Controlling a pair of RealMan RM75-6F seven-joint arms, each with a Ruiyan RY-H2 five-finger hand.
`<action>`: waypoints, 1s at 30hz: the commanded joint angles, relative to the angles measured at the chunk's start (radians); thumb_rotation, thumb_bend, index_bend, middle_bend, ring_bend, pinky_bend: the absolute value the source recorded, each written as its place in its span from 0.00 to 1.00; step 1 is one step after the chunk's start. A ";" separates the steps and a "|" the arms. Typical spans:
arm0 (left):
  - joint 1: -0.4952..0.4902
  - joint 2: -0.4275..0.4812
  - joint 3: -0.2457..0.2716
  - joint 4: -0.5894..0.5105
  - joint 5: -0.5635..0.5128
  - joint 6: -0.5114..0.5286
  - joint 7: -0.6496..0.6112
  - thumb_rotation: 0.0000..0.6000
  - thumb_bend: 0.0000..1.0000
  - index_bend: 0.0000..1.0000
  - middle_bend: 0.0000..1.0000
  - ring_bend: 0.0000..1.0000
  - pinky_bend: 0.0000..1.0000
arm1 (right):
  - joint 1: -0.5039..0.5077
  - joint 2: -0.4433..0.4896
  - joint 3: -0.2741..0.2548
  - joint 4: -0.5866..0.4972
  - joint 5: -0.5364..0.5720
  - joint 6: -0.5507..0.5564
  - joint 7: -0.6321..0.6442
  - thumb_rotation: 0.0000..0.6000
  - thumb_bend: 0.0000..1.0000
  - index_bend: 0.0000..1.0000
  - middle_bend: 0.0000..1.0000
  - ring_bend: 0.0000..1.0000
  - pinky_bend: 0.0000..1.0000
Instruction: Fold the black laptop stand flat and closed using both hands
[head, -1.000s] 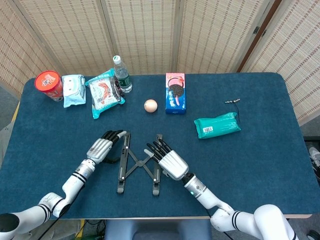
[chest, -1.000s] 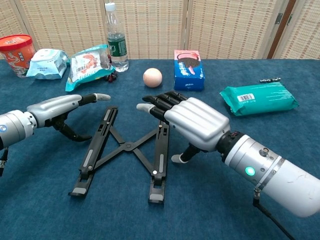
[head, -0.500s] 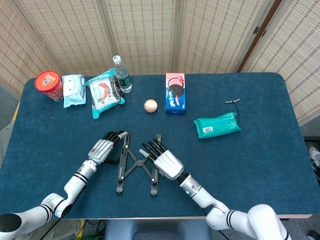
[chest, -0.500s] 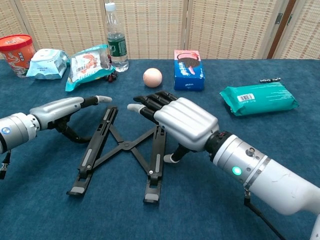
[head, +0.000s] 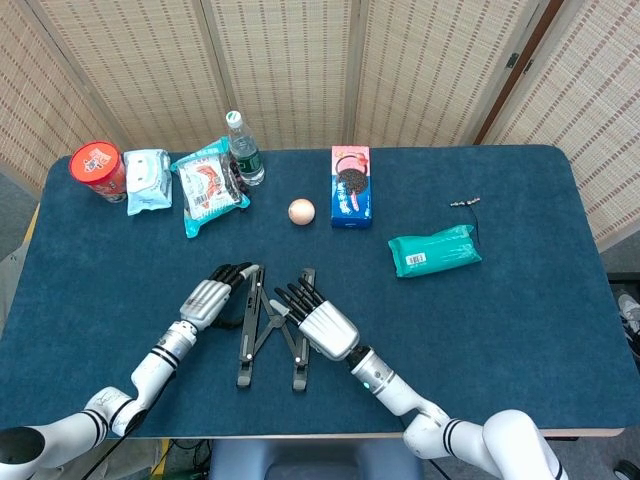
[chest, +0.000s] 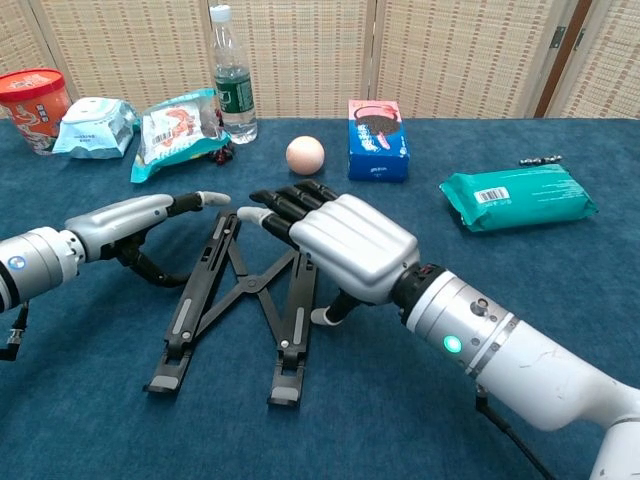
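The black stand (head: 270, 328) lies on the table (head: 520, 330) near the front edge, left of the middle. Its two long bars run front to back, roughly parallel, with crossed links between them, so it is only partly folded. In the chest view the stand (chest: 240, 305) lies low on the cloth.

The left hand (head: 208, 296) lies along the outer side of the left bar, palm down, fingers stretched toward the bar's far end. In the chest view the left hand (chest: 130, 215) has its fingertips at the top of that bar and its thumb curled underneath; it presses rather than grips, holding nothing.

The right hand (head: 318, 320) lies over the right bar, fingers straight and slightly spread, pointing toward the far end. In the chest view the right hand (chest: 340, 240) covers the upper part of that bar, thumb down beside it, also grasping nothing.

Toward the far edge sit an egg (head: 301, 211) and a blue box (head: 350, 186). At the far left corner are a red cup (head: 97, 168), two snack bags (head: 210, 185) and a bottle (head: 243, 149). A green pack (head: 433, 250) lies to the right, with a small metal piece (head: 464, 202) beyond it.
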 joint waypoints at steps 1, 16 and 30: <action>-0.001 -0.001 -0.001 -0.004 0.000 0.001 -0.001 1.00 0.26 0.00 0.05 0.07 0.00 | 0.007 -0.010 0.004 0.010 -0.001 0.002 0.002 1.00 0.00 0.00 0.00 0.00 0.00; -0.010 0.008 -0.006 -0.040 -0.002 -0.010 -0.007 1.00 0.26 0.00 0.05 0.07 0.00 | 0.030 -0.050 0.014 0.082 0.001 0.015 0.011 1.00 0.00 0.00 0.00 0.00 0.00; -0.012 0.042 -0.016 -0.077 -0.020 -0.022 0.018 1.00 0.26 0.00 0.04 0.06 0.00 | 0.029 -0.015 0.003 0.040 -0.005 0.033 0.023 1.00 0.00 0.00 0.00 0.00 0.00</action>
